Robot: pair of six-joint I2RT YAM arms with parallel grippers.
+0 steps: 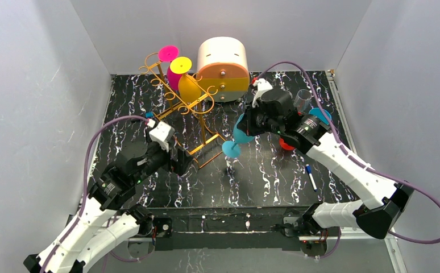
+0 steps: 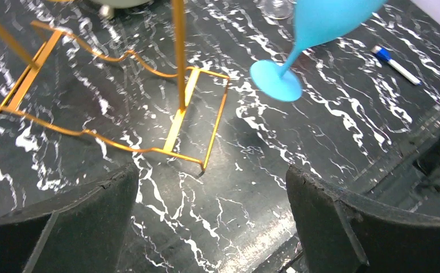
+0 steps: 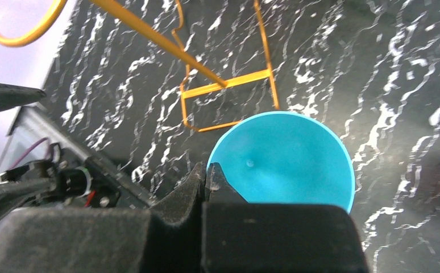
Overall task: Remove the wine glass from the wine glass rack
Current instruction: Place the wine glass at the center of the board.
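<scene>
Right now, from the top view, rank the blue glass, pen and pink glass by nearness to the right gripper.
1. Blue glass: held in the right gripper.
2. Pen: lying to its right, nearer the front.
3. Pink glass: high at the back left.

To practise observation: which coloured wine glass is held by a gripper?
The turquoise wine glass, clamped by the right gripper; the pink glass and yellow glass hang on the rack.
</scene>
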